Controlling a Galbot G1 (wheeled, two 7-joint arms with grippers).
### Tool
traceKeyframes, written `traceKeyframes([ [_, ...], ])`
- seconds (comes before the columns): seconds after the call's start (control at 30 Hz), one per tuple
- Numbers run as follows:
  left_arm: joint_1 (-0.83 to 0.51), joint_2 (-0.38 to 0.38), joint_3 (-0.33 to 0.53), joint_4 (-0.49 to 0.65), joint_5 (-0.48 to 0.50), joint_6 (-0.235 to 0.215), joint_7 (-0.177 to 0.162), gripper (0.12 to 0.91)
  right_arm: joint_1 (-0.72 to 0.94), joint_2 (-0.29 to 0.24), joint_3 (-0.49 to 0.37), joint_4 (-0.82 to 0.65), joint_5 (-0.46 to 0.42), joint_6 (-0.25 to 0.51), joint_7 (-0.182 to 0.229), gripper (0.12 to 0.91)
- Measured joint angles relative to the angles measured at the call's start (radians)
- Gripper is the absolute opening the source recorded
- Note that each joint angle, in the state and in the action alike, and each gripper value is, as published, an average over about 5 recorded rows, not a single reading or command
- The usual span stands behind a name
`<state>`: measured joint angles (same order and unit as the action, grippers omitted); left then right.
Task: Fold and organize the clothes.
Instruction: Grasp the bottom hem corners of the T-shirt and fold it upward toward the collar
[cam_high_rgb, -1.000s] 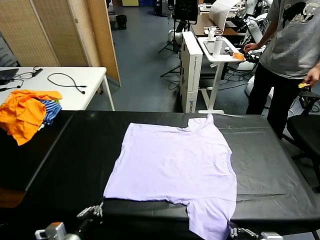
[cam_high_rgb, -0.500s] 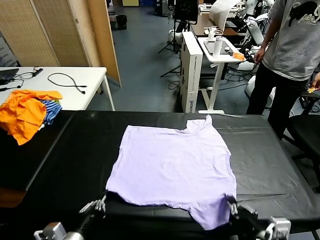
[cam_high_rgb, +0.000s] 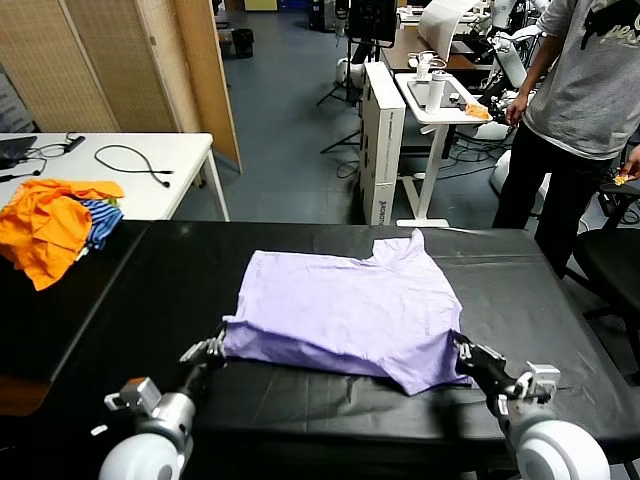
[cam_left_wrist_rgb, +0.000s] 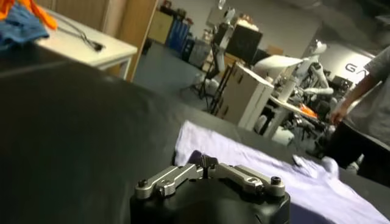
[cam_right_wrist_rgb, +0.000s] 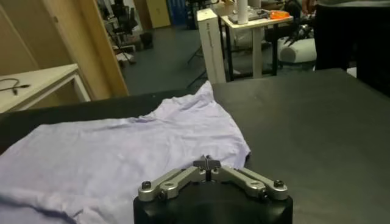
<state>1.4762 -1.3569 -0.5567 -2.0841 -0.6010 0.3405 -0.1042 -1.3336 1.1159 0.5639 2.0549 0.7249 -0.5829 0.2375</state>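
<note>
Lavender T-shirt (cam_high_rgb: 350, 315) spread on black table (cam_high_rgb: 150, 290). Left gripper (cam_high_rgb: 215, 347) closed, pinching near-left T-shirt corner. Right gripper (cam_high_rgb: 462, 348) closed, pinching near-right T-shirt corner. Near side lifted, folded toward far side.

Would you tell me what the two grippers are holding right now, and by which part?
Both hold the lavender T-shirt by its near side: the left gripper at the hem corner, the right gripper at the sleeve, folding it away from the robot.
</note>
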Motion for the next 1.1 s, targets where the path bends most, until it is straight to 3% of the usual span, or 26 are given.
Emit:
traceKeyframes([
  [0.5,-0.099,0.025,0.026,0.12,0.036,0.0,-0.009,0.146,0.063,0.008,-0.035,-0.073,-0.018,-0.015,-0.006,0.148],
  [0.57,-0.102,0.025,0.026,0.124,0.036,0.001,-0.013,0.146,0.055,0.006,-0.028,-0.066,-0.016,-0.024,-0.014,0.202],
  [0.63,-0.102,0.026,0.026,0.125,0.04,0.006,-0.013,0.157,0.042,0.002,-0.018,-0.055,-0.018,-0.032,-0.024,0.313],
  [0.73,-0.105,0.028,0.027,0.13,0.051,0.015,-0.014,0.265,0.017,-0.007,-0.004,-0.028,-0.029,-0.04,-0.04,0.502],
  [0.93,-0.102,0.028,0.026,0.127,0.062,0.017,-0.019,0.641,-0.066,-0.022,0.034,0.042,-0.066,-0.054,-0.057,0.841],
  [1.03,-0.091,0.027,0.024,0.116,0.072,0.022,-0.02,0.812,-0.119,-0.032,0.055,0.072,-0.077,-0.049,-0.073,0.897],
  [1.1,-0.08,0.026,0.022,0.107,0.082,0.026,-0.022,0.878,-0.149,-0.038,0.067,0.079,-0.079,-0.045,-0.08,0.904],
])
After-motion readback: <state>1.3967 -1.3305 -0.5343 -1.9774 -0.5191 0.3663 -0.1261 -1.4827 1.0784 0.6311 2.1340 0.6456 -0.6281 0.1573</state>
